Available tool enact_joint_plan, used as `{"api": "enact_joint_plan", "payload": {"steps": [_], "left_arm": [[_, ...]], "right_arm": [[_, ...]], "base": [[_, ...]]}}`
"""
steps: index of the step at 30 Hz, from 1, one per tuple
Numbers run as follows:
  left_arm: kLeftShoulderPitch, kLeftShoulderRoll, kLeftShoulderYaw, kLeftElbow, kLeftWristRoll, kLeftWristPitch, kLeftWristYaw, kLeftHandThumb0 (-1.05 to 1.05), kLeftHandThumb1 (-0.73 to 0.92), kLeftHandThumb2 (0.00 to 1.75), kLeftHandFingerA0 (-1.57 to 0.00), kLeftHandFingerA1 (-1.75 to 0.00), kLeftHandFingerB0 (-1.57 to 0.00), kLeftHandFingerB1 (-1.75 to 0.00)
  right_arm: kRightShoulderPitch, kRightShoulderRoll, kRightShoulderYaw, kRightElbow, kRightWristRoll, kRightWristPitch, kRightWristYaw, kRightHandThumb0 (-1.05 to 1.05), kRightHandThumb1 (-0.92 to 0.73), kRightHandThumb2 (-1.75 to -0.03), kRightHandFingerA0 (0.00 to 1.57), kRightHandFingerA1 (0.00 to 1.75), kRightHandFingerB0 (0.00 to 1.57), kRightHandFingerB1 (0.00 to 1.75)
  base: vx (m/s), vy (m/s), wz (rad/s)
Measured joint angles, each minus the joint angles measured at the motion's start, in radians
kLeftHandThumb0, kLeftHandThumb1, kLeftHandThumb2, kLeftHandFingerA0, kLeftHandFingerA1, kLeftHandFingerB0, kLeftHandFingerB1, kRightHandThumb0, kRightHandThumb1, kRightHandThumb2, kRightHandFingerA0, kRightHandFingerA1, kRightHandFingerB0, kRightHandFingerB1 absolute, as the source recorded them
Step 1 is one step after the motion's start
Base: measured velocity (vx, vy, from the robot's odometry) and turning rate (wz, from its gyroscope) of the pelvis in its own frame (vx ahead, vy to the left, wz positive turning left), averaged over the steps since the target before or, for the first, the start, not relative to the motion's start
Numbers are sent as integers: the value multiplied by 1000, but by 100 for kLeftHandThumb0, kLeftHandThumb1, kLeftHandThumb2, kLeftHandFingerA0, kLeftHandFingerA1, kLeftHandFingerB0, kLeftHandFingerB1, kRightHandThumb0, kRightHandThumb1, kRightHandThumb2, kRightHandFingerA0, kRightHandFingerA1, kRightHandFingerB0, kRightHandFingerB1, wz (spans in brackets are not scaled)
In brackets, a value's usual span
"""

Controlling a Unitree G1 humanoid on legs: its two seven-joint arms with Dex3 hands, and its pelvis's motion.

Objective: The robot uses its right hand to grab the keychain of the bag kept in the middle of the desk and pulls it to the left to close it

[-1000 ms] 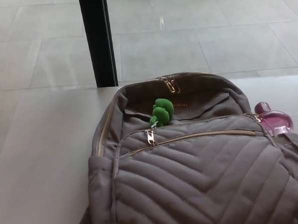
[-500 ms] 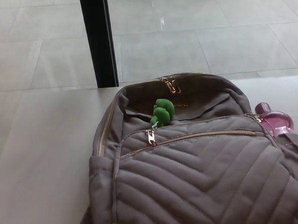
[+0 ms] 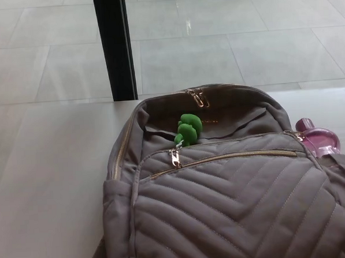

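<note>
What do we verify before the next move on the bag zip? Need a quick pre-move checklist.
1. The right hand in view: not ok, neither hand shows in the head view.
2. Green rubbery keychain visible and uncovered: ok, it lies on the upper part of the grey quilted fabric backpack.
3. Keychain joined to the gold zip pull: ok, a small clasp appears to link them.
4. Room to pull left: not ok, the pull already sits at the left end of the front pocket zip, which looks shut.
5. Pink translucent bottle clear of the path: ok, it is at the bag's right side.
</note>
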Motion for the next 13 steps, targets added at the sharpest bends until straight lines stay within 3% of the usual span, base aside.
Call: {"api": "enact_joint_plan", "payload": {"steps": [4, 5, 13], "left_arm": [[6, 0, 8, -4, 0, 4, -2, -83, 92, 80, -50, -54, -42, -44], [9, 0, 11, -5, 0, 5, -2, -84, 92, 83, -52, -56, -39, -44], [18, 0, 19, -3, 0, 12, -2, -86, 92, 82, -52, -56, -40, -44]], "right_arm": [[1, -5, 27, 13, 12, -15, -1, -72, -48, -92, 100, 85, 42, 68], [4, -5, 34, 13, 12, -18, -1, -70, -65, -60, 103, 78, 46, 65], [28, -6, 67, 3, 30, -40, -7, -74, -64, -59, 104, 75, 53, 63]], "base": [[0, 0, 0], [0, 0, 0], [0, 0, 0]]}}
